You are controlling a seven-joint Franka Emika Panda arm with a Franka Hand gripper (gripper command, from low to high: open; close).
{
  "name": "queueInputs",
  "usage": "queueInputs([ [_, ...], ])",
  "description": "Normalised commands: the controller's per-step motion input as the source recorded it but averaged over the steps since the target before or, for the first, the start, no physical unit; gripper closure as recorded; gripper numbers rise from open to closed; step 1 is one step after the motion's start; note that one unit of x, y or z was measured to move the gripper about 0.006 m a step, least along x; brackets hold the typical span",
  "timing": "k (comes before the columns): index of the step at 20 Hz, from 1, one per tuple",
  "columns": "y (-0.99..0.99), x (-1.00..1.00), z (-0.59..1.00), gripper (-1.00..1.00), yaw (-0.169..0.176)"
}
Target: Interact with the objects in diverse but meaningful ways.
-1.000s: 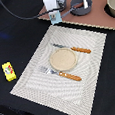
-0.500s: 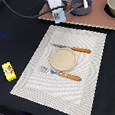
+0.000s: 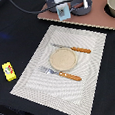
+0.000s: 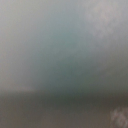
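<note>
Shifted slightly, gripper [image 3: 62, 8] seemingly holds pale blue carton [image 3: 62, 12].

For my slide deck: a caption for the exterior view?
Round wooden plate between orange-handled fork and knife on a woven placemat; yellow packet lies apart.

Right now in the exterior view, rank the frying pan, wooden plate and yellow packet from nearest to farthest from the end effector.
1. Frying pan, beside the end effector on the brown board.
2. Wooden plate, mid placemat.
3. Yellow packet, far toward the exterior view's left.
</note>
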Motion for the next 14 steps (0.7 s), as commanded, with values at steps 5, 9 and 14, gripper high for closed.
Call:
queueInputs([
  [5,0.00,0.90,0.01,1.00,-0.022],
  [9,0.00,0.72,-0.25,1.00,-0.034],
  [14,-0.05,0.27,-0.40,1.00,-0.003],
])
